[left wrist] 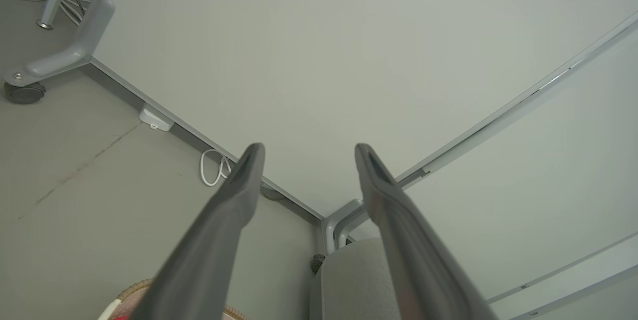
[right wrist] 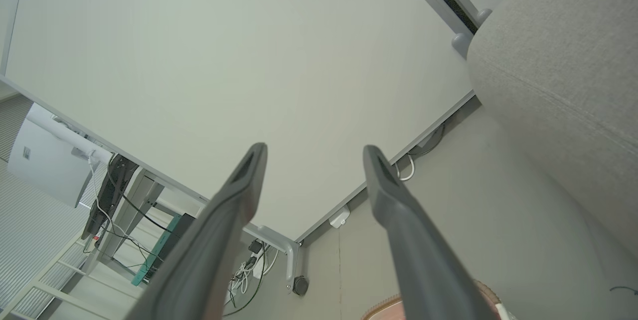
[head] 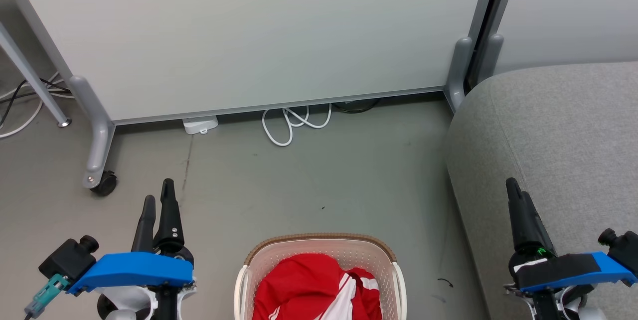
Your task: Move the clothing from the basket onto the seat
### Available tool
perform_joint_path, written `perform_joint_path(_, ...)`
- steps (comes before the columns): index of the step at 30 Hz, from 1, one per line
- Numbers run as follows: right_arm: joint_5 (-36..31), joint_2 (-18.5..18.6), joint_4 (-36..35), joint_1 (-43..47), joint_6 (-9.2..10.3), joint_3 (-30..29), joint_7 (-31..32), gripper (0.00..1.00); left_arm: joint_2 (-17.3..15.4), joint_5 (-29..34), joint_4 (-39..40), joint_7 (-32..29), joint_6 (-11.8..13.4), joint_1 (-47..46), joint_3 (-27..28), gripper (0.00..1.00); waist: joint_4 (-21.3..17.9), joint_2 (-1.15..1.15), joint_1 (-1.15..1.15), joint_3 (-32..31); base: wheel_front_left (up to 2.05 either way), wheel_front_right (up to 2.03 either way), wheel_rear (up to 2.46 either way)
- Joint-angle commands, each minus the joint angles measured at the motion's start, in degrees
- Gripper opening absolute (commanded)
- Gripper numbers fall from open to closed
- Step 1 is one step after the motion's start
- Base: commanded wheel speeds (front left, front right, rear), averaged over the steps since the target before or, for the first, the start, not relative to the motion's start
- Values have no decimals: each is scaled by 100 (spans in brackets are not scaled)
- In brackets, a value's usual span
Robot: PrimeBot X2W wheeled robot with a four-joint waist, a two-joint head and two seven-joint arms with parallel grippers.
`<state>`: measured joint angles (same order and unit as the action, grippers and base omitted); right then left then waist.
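Two end effectors are hovering in the air, empty: the left end effector (head: 158, 190) and the right end effector (head: 513, 186) are both holding their fingers spread apart. Between them the basket (head: 319, 237) is sitting on the floor (head: 319, 175), the red clothing (head: 304, 280) lying bunched inside it. The grey seat (head: 558, 150) is standing near the basket, on the robot's right.

basket (head: 319, 237): front cut by bottom edge | clothing (head: 299, 285): lower part cut | seat (head: 558, 150): runs off right edge

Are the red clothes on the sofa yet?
No, the red clothes lie inside the basket, not on the grey sofa.
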<state>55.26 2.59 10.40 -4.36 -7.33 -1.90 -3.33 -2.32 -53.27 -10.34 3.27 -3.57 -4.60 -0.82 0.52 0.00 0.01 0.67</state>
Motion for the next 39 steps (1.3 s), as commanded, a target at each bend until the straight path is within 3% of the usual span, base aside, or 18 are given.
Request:
perform_joint_path(1,-243,32,-67,-3,-12,19,-59,100,-47,249,76,66,29,-164,-38,100,2,0,-1,0,0,0,0)
perform_joint_path(16,-1557,35,-23,28,-15,20,-330,100,-71,1634,-14,338,162,-151,-238,100,9,0,-1,9,0,0,0)
perform_joint_path(39,-3430,39,38,90,-16,-91,-683,100,-135,3070,6,688,206,-104,-383,100,46,0,-1,14,0,0,0)
